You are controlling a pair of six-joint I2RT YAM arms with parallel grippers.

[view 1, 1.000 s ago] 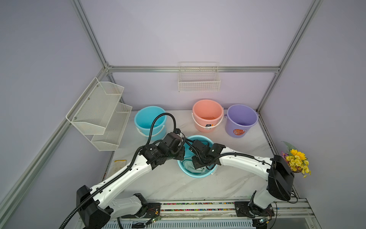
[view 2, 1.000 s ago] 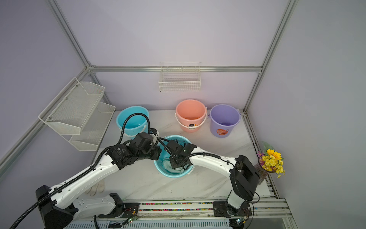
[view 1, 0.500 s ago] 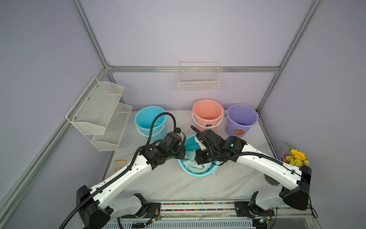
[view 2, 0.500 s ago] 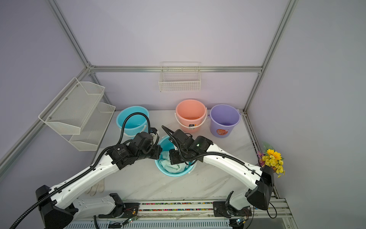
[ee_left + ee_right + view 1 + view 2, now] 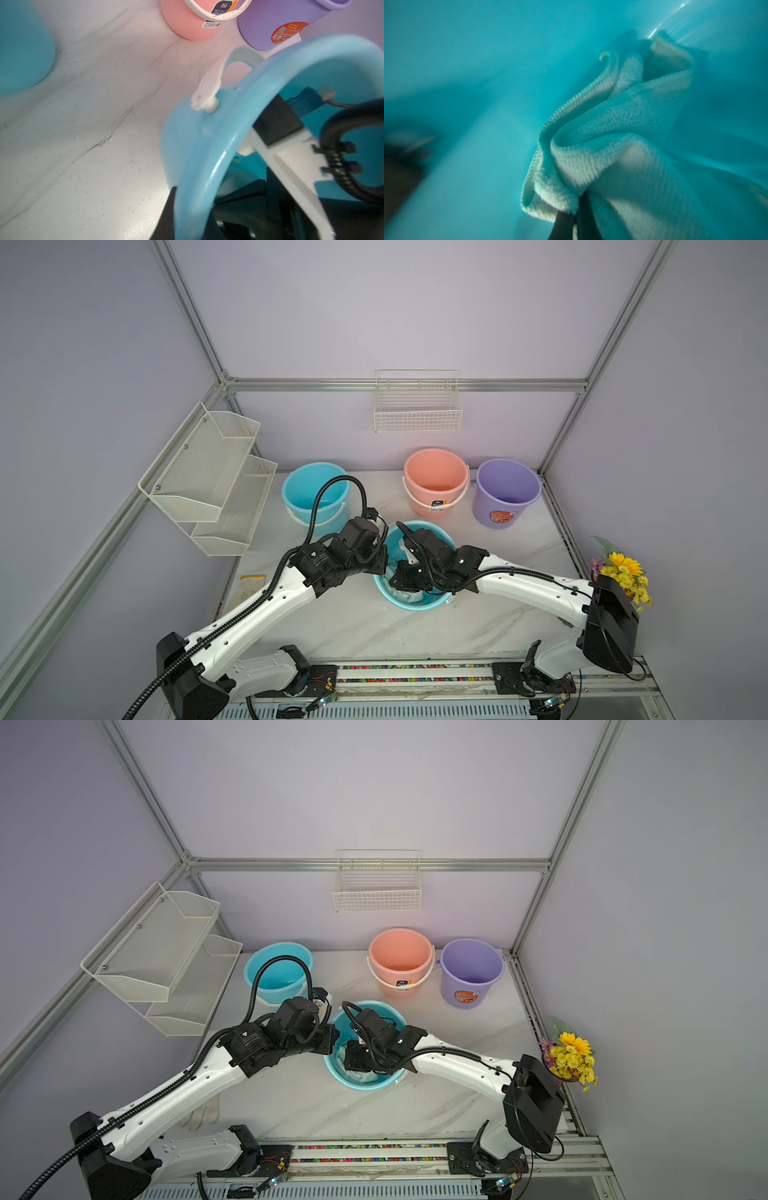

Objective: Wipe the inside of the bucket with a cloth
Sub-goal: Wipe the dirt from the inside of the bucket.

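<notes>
The bucket (image 5: pixel 415 605) is the teal one in the middle of the table, seen in both top views (image 5: pixel 365 1085). My left gripper (image 5: pixel 384 568) is shut on its left rim, and in the left wrist view the rim (image 5: pixel 207 166) runs between the dark jaws of the left gripper (image 5: pixel 192 209). My right gripper (image 5: pixel 405 578) reaches down inside the bucket. It is shut on the pale mint cloth (image 5: pixel 612 135), which bunches against the teal inner wall (image 5: pixel 477 83). In a top view a bit of the cloth (image 5: pixel 360 1075) shows below the right wrist.
At the back stand a light blue bucket (image 5: pixel 316 489), a pink bucket (image 5: pixel 436 481) and a purple bucket (image 5: pixel 507 489). A wire basket (image 5: pixel 417 406) hangs on the back wall and a mesh rack (image 5: pixel 208 472) on the left. Flowers (image 5: pixel 623 576) stand right; a white glove (image 5: pixel 199 1112) lies front left.
The right arm rose and reached across the bucket half a second ago, then dropped back low, dragging the cloth round inside. The left arm has stayed on the rim.
</notes>
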